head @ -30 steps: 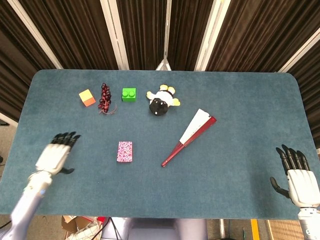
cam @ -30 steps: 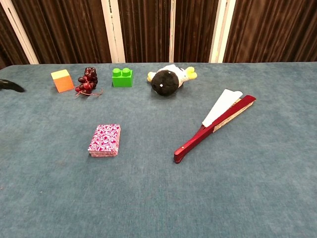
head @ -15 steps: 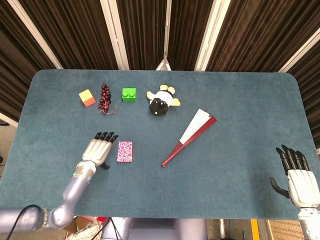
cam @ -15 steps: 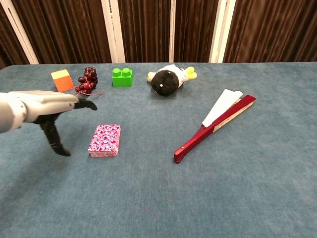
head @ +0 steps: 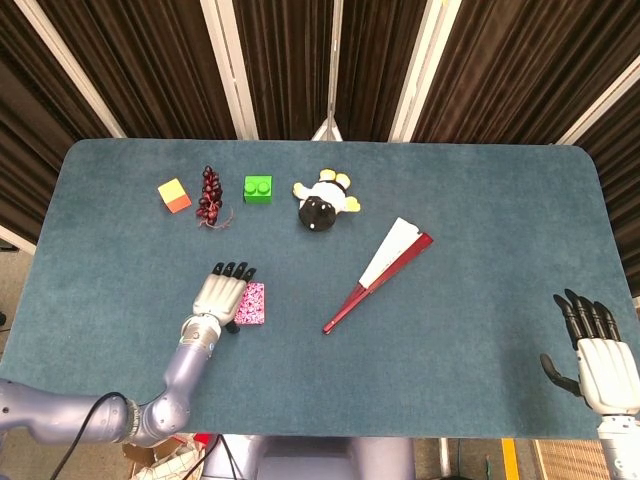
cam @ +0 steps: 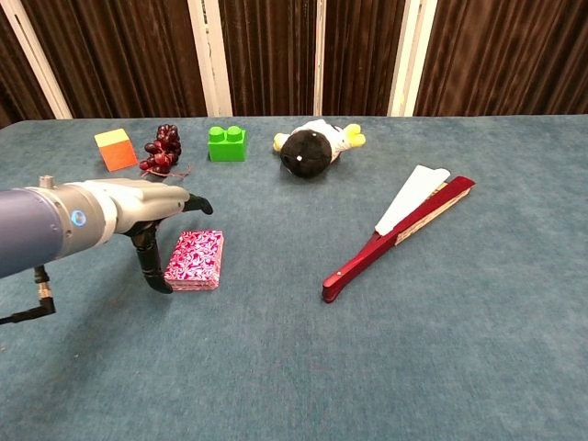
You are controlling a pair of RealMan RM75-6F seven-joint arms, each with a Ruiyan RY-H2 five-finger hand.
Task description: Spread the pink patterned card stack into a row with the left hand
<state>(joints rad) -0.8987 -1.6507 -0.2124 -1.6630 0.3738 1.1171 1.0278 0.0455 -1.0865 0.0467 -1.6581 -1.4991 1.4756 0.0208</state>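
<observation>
The pink patterned card stack [head: 254, 303] [cam: 196, 260] lies squared up on the blue table, left of centre. My left hand [head: 225, 294] [cam: 152, 210] hovers over the stack's left edge, palm down, fingers stretched forward, thumb pointing down beside the cards; whether it touches them I cannot tell. It holds nothing. My right hand [head: 597, 354] hovers open near the front right corner, far from the cards, and is seen only in the head view.
At the back left sit an orange cube [head: 174, 195], dark grapes [head: 210, 196] and a green brick [head: 258, 189]. A black and white plush toy [head: 322, 204] lies at back centre. A red folding fan [head: 380, 271] lies right of the cards.
My left hand has swept in from the table's left side to the right, ending over the left edge of the card stack. The cards and right hand have not moved.
</observation>
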